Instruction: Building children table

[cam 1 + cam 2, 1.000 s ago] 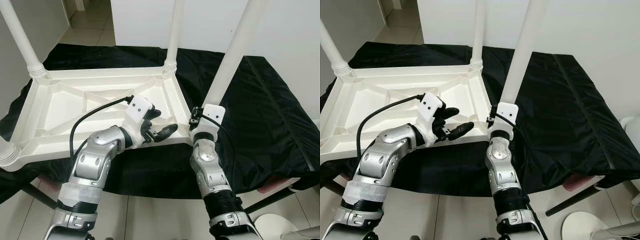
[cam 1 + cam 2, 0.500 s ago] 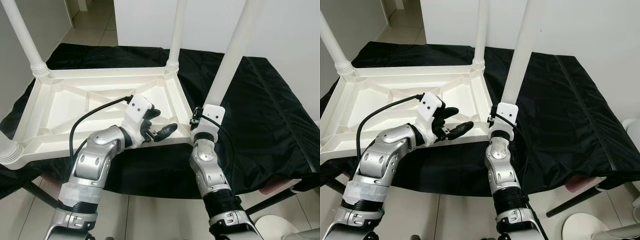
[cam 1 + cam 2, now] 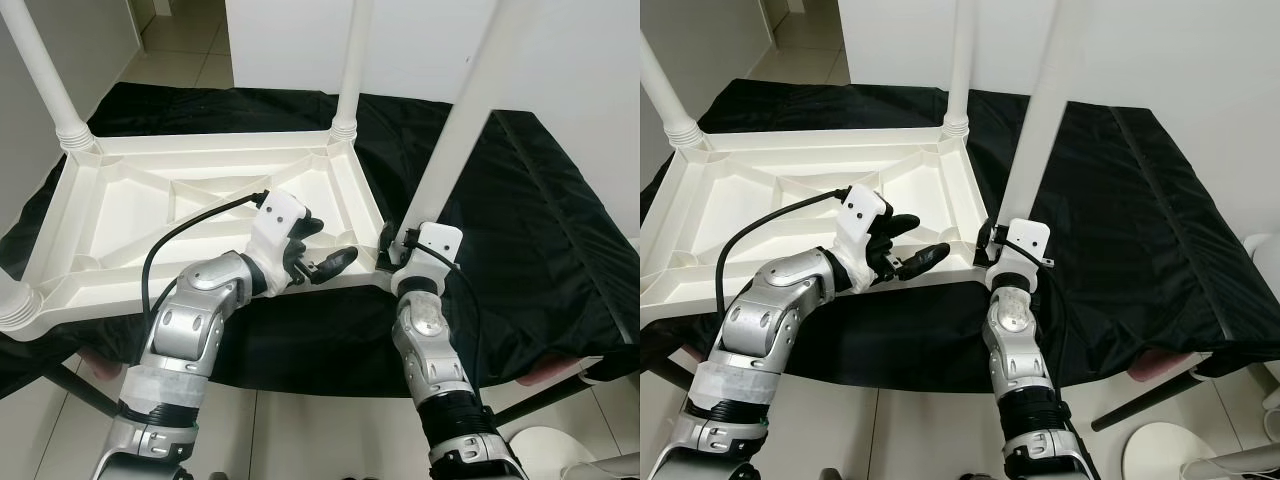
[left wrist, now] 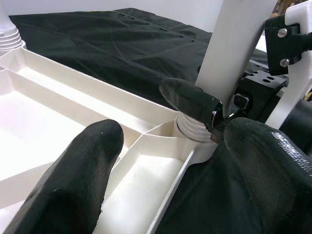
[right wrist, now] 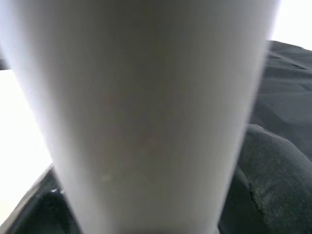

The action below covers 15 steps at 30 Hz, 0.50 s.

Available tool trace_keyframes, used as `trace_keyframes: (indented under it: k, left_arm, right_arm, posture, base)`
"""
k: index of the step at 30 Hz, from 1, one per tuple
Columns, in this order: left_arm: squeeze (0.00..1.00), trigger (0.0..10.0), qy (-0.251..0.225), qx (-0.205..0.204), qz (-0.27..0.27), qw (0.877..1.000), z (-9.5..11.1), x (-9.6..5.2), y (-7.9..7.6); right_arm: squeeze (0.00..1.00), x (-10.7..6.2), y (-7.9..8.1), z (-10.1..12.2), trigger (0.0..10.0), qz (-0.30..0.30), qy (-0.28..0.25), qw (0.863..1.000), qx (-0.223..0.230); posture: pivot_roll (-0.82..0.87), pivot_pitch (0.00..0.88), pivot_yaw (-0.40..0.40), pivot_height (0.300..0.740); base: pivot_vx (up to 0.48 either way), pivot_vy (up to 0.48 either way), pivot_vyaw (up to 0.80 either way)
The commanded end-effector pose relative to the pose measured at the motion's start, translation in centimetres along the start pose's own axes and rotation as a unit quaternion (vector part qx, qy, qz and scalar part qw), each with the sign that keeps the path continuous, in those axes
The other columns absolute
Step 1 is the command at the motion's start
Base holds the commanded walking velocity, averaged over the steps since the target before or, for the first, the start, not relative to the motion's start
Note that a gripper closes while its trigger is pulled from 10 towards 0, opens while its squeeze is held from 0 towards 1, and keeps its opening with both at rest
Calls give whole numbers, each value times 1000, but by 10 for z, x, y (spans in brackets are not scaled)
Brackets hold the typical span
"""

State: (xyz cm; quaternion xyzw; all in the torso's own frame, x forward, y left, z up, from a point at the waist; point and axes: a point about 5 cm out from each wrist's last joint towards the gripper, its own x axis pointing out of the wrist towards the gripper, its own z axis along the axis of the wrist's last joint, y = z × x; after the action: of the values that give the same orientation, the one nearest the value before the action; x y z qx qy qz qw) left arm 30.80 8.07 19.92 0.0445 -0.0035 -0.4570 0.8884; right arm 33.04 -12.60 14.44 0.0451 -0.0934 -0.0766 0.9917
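1. Upside down on a worktop [image 3: 560, 200] draped in black cloth [image 3: 1140, 200], the white plastic children's table [image 3: 200, 200] lies with its ribbed underside facing up, at the scene's 10 o'clock from the robot's arms.

2. Three legs already stand in their corner sockets: one at the far left corner [image 3: 40, 70], one at the far right [image 3: 350, 60], one at the near left [image 3: 15, 300].

3. At the near right corner, the fourth leg [image 3: 460, 130] leans slightly toward 1 o'clock, its ribbed foot collar [image 4: 192, 127] at the socket.

4. Right gripper [image 4: 222, 122] is clamped on that leg just above the collar, fingers [image 4: 187, 100] clenched around the smooth round tube, as the left wrist view shows.

5. Left gripper [image 3: 315, 255] hovers over the tabletop's near rim, at 9 o'clock from the leg, fingers [image 4: 85, 165] spread apart and holding nothing.

6. Judged from this, the step in hand is seating the last leg; the collar appears partly in, though how deep cannot be told.

7. Next, the move likely calls for bringing the leg upright and pressing or twisting it down while the free gripper braces the rim.

8. Materials: glossy moulded plastic, tapering cylindrical legs, diagonal stiffening ribs; the cloth is thin, creased and faintly shiny. Pale floor tiles [image 3: 190, 60] lie beyond at 12 o'clock.
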Motion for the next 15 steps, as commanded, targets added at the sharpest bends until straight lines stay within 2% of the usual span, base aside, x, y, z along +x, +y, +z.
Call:
trace_keyframes:
  k: [1,3,7,11,13,14,15]
  left_arm:
    - [0,10000,-2,8,61,998,2,0,5]
    - [0,10000,-2,9,61,998,2,0,5]
    - [0,10000,-3,9,61,998,2,1,4]
    - [0,10000,-4,8,60,998,2,1,4]
    - [0,10000,-5,8,60,998,3,2,5]
    - [0,10000,-6,8,60,998,4,3,5]
    - [0,10000,-6,8,60,998,4,3,5]
  right_arm:
    - [0,3,-7,0,10000,15,0,1000,-2]
    - [0,4,-9,0,10000,23,2,1000,-4]
    - [0,8,-16,1,10000,98,4,995,-10]
    - [0,12,-24,4,10000,137,-2,990,-27]
    - [0,13,-29,6,10000,207,1,978,-35]
    - [0,14,-32,6,0,236,6,971,-24]
    - [0,14,-32,6,0,236,6,971,-24]
  posture:
    - [3,66,-42,740]
    - [3,66,-42,740]
    - [1,62,-40,740]
    - [-1,62,-38,740]
    - [-5,63,-33,740]
    - [-7,64,-31,740]
    - [-7,64,-31,740]
  base:
    - [0,0,0]
    - [0,0,0]
    - [0,0,0]
    - [0,0,0]
    - [0,0,0]
    - [0,0,0]
    - [0,0,0]
